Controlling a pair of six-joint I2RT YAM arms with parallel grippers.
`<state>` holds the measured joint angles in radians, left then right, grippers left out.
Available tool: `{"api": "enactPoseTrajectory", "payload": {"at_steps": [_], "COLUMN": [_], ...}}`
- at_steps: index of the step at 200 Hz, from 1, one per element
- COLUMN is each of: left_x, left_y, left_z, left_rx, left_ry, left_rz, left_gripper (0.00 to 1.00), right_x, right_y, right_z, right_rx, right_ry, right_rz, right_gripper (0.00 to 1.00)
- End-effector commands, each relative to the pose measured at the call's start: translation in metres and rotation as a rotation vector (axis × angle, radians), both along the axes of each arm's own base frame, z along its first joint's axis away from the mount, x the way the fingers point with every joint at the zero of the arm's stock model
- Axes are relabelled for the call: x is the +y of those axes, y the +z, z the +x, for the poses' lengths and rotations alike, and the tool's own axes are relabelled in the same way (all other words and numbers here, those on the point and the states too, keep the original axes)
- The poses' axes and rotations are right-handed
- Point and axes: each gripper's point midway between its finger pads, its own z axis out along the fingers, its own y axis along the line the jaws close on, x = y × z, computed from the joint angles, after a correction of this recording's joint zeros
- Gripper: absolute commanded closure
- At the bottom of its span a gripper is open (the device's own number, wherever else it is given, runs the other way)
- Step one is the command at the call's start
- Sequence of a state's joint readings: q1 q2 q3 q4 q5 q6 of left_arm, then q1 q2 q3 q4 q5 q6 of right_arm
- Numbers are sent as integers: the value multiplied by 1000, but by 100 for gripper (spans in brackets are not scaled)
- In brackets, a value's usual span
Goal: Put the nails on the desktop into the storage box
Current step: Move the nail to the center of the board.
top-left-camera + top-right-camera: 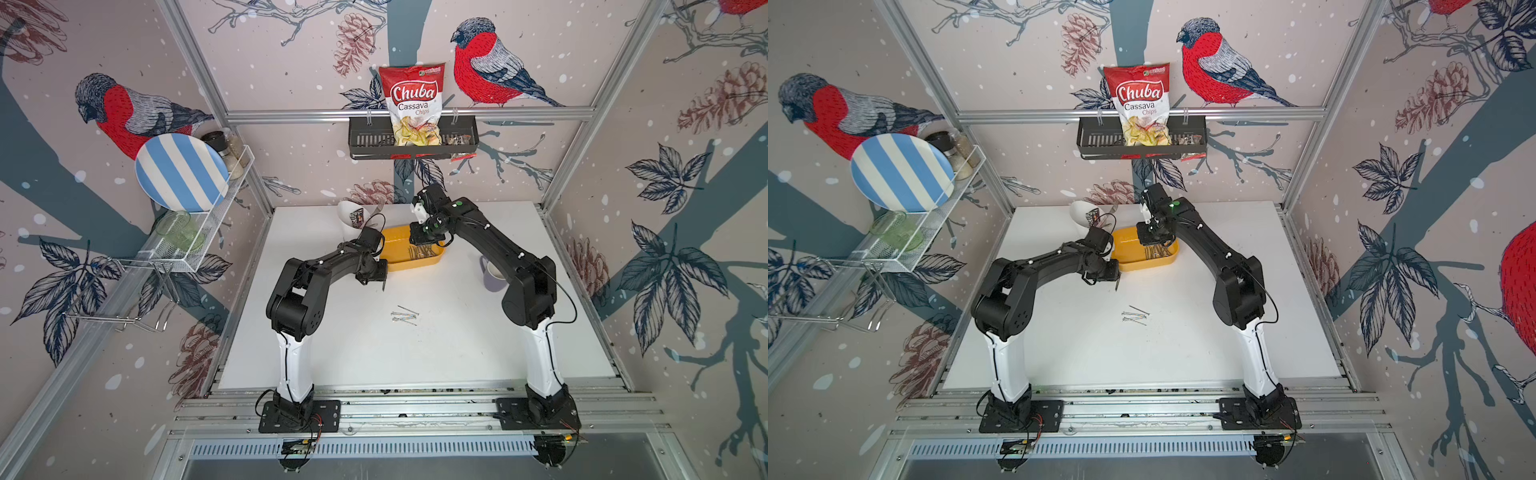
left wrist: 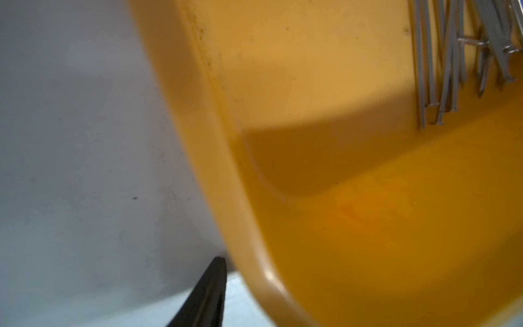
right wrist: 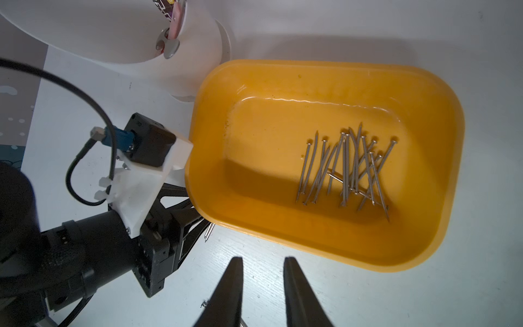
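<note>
The yellow storage box (image 1: 399, 261) (image 1: 1142, 262) stands at the back middle of the white desktop (image 1: 457, 345). Many nails (image 3: 345, 170) (image 2: 452, 56) lie in its right half. Several more nails (image 1: 404, 316) (image 1: 1136, 316) lie loose on the desktop in front of it. My left gripper (image 1: 381, 277) sits low at the box's front left corner, part open around a few nails whose tips (image 3: 209, 230) poke out under the rim. Only one of its fingers (image 2: 212, 288) shows, outside the box wall (image 2: 226, 170). My right gripper (image 3: 263, 259) hangs open and empty over the desktop beside the box's long side.
A white cutlery cup (image 1: 351, 216) (image 3: 127, 34) leans just behind the box's left end. A purple mug (image 1: 492, 276) stands under the right arm. A black wall basket (image 1: 365, 139) with a chips bag hangs on the back wall, and a wire rack with a striped plate (image 1: 183, 170) on the left wall.
</note>
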<state>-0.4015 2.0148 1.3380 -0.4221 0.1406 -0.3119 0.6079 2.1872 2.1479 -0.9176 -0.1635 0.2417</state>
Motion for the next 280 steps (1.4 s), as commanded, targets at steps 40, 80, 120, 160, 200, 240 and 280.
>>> {"api": "enactPoseTrajectory", "payload": {"at_steps": [40, 80, 120, 160, 200, 240, 280], "left_x": [20, 14, 7, 3, 3, 2, -4], "left_y": [-12, -7, -6, -5, -8, -8, -11], "left_z": [-29, -30, -34, -38, -41, -41, -44], "left_rx": [34, -6, -32, -32, -16, -15, 0], "left_ry": [30, 29, 22, 26, 29, 34, 28], "left_rz": [106, 87, 67, 43, 40, 33, 22], "left_gripper": [57, 56, 55, 55, 55, 55, 56], "right_x": [1, -1, -3, -5, -8, -9, -10], "right_y": [0, -4, -5, -9, -12, -14, -16], "right_z": [-4, -9, -13, -18, -23, -24, -26], "right_rx": [2, 8, 14, 21, 26, 28, 34], "right_ry": [4, 10, 14, 20, 25, 31, 37], "right_rz": [16, 15, 11, 11, 5, 0, -4], "right_gripper": [71, 71, 71, 71, 71, 71, 71]}}
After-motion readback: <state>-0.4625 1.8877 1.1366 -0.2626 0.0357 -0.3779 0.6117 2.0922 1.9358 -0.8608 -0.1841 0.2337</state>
